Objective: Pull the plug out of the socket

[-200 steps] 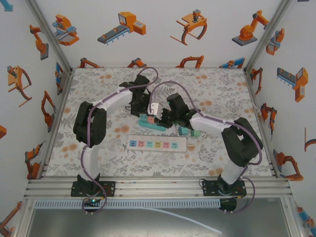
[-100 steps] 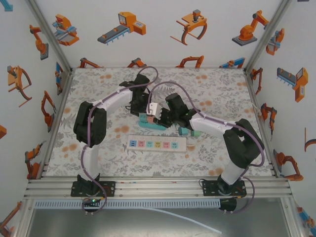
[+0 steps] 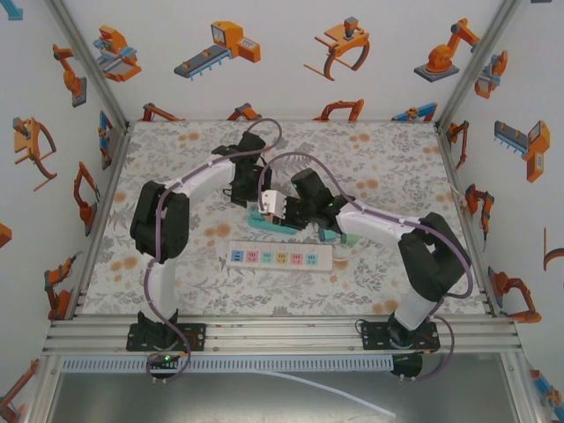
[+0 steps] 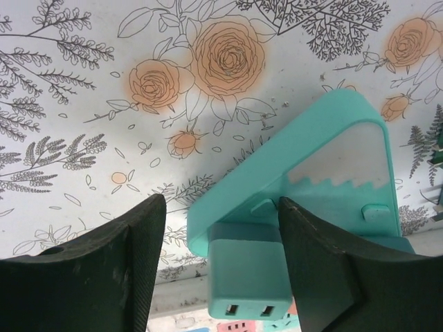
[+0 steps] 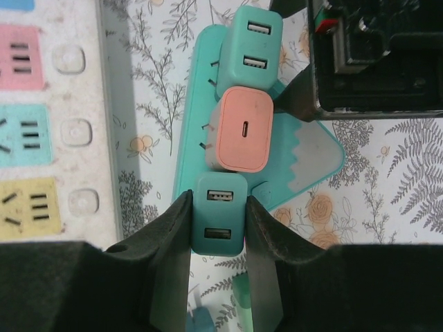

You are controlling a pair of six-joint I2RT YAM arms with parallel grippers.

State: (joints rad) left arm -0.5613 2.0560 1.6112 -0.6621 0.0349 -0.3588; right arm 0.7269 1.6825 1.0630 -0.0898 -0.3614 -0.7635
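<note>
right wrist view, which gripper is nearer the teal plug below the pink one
Right. The right gripper clamps that teal plug; the left gripper straddles the other teal plug, beyond the pink plug.

Teal socket strip (image 4: 332,138): lower part covered by left gripper, left wrist view.
White power strip (image 5: 41,124): cut at left edge, right wrist view.
Near teal plug (image 5: 219,223): flanks covered by right gripper (image 5: 218,204).
Plug row (image 3: 273,204): too small to separate, top view.
</note>
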